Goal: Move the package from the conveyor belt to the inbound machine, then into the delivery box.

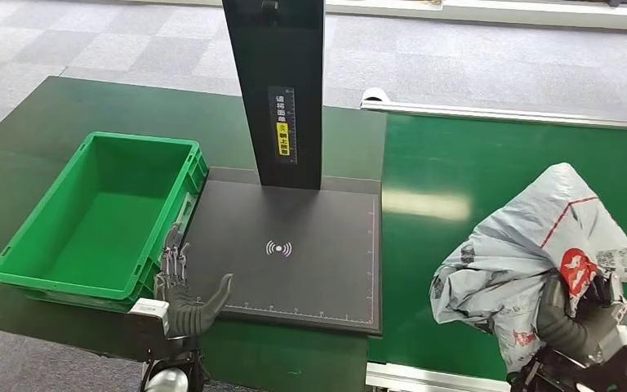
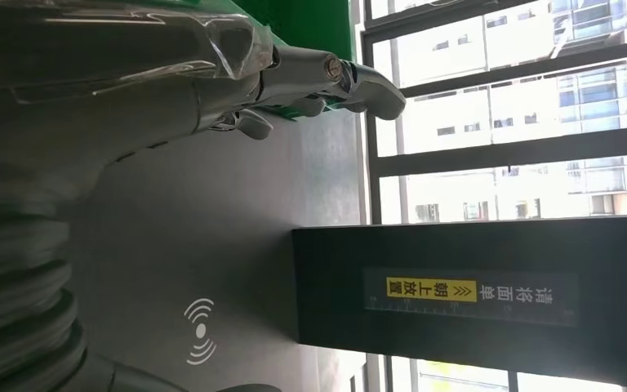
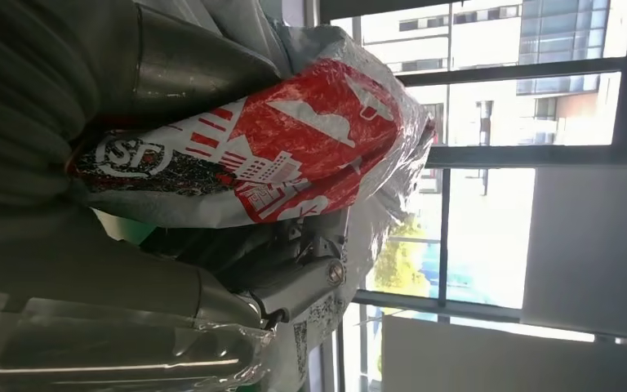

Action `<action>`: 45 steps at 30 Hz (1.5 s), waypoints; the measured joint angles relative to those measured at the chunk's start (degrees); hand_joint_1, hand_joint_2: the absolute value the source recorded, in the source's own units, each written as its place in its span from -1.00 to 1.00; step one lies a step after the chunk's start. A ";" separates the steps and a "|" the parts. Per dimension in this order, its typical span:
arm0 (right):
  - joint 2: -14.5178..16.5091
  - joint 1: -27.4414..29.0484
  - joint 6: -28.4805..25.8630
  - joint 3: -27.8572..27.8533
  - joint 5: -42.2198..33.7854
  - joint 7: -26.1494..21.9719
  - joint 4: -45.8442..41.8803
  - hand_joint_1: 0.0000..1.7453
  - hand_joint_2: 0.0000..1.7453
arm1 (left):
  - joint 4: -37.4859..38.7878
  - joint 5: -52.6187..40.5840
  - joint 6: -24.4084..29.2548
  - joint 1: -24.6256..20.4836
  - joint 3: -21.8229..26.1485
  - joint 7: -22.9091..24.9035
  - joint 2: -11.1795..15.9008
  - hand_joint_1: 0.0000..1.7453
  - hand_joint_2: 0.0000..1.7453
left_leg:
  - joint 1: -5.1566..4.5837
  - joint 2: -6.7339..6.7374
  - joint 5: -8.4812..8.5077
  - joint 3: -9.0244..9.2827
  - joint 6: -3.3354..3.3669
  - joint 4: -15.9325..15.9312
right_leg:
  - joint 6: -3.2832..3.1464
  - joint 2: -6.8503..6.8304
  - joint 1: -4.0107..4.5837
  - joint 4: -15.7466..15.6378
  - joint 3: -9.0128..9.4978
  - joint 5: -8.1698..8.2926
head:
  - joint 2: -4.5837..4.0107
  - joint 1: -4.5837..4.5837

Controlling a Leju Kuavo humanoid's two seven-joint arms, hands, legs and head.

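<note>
The right hand (image 1: pixel 584 314) grips the package (image 1: pixel 531 253), a crumpled grey poly mailer with red printing, at about 4 o'clock in the head view; its fingers are clamped on the lower part of the bag, which stands raised over the green conveyor belt (image 1: pixel 473 163); in the right wrist view the fingers (image 3: pixel 286 278) press against the red-and-white printed face of the package (image 3: pixel 294 155). The left hand (image 1: pixel 184 290) holds nothing; its fingers are apart and extended, thumb angled toward the inbound machine, at about 7 o'clock in the head view, between the delivery box and the near left corner of the machine's plate; whether it touches either cannot be determined. The inbound machine (image 1: pixel 294 253) consists of 1 flat black plate with a white wireless symbol and 1 upright black column bearing a yellow label; the plate is bare. The delivery box (image 1: pixel 41 237), a green plastic crate, sits just beside the plate at 9 o'clock; its interior is bare.
</note>
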 joint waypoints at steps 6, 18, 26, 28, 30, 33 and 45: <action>0.02 -3.49 9.06 3.45 -0.35 4.51 3.84 1.00 1.00 | -2.79 -0.49 1.33 -0.02 0.51 -0.28 0.60 -1.00 1.00 | 0.00 0.22 0.06 0.11 0.01 -0.02 | -0.06 0.18 0.01 0.01 0.05 0.06 | 0.00 0.01; 2.89 -14.55 20.19 14.77 -0.32 8.15 23.52 1.00 1.00 | -5.41 -0.46 3.74 -2.26 1.18 -0.32 1.89 -1.00 1.00 | 0.03 -0.04 0.21 0.00 -0.04 0.00 | -0.11 -0.05 0.04 0.06 -0.01 0.10 | 0.01 0.03; 5.56 -19.18 25.53 20.35 2.42 11.89 33.73 0.50 1.00 | -5.74 -0.69 4.74 -3.82 1.64 0.68 2.05 -1.00 1.00 | 0.04 0.03 0.21 0.02 -0.04 0.00 | -0.12 0.04 0.05 0.04 -0.05 0.11 | 0.00 0.00; 6.05 -20.58 25.73 22.10 2.89 12.01 36.56 -0.50 1.00 | -5.83 -1.09 4.66 -4.09 1.68 1.34 1.94 -1.00 1.00 | 0.04 0.03 0.22 0.03 -0.05 0.00 | -0.12 0.04 0.05 0.04 -0.05 0.11 | 0.00 -0.01; 6.29 -22.06 25.00 23.47 3.47 12.73 39.12 -1.00 1.00 | -5.88 -1.43 4.54 -4.21 1.73 1.92 1.77 -1.00 1.00 | 0.05 0.02 0.22 0.03 -0.05 0.00 | -0.12 0.04 0.06 0.04 -0.05 0.11 | 0.00 0.01; 6.35 -23.81 23.62 24.60 4.28 14.02 41.82 -1.00 1.00 | -5.91 -1.66 4.37 -4.22 1.79 2.35 1.54 -1.00 1.00 | 0.04 0.02 0.22 0.03 -0.05 0.00 | -0.12 0.04 0.05 0.05 -0.04 0.11 | 0.00 0.02; 5.66 -25.20 22.77 26.04 6.85 15.54 43.76 -1.00 1.00 | -5.95 -2.83 2.13 -4.23 1.49 4.01 0.66 -1.00 1.00 | 0.03 0.02 0.21 0.05 -0.05 0.02 | -0.12 0.05 0.04 0.04 -0.05 0.11 | 0.00 0.01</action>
